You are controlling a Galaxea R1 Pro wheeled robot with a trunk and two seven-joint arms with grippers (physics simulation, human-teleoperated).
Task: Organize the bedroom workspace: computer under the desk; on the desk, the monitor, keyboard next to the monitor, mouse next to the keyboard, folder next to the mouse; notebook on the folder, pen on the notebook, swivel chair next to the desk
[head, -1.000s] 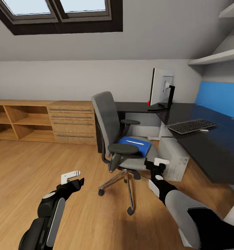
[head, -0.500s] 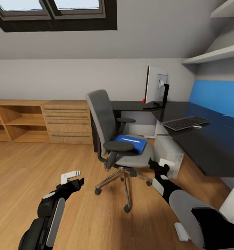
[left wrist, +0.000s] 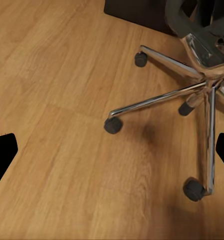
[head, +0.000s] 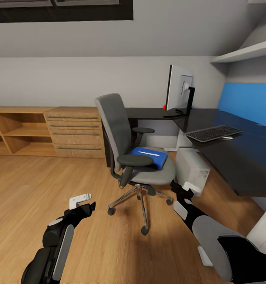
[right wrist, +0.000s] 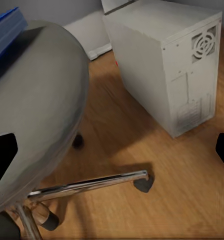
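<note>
Both your grippers are wide open and hold nothing: the left gripper [head: 82,200] hangs above the wooden floor [head: 26,185], the right gripper [head: 185,189] beside the swivel chair [head: 129,146]. The folder [head: 149,156] lies on its seat, near the desk [head: 235,154].

the black desk [head: 231,157] is running along the right of the frame, carrying the monitor [head: 179,88] at its far end, upper centre, and the keyboard [head: 213,133] nearer, mid right. the wooden floor [head: 30,185] is filling the lower left, bearing the swivel chair [head: 129,142] on its castors at centre and the white computer [head: 192,169] standing just right of it, under the desk edge. the chair seat is carrying a blue folder [head: 150,157].
</note>
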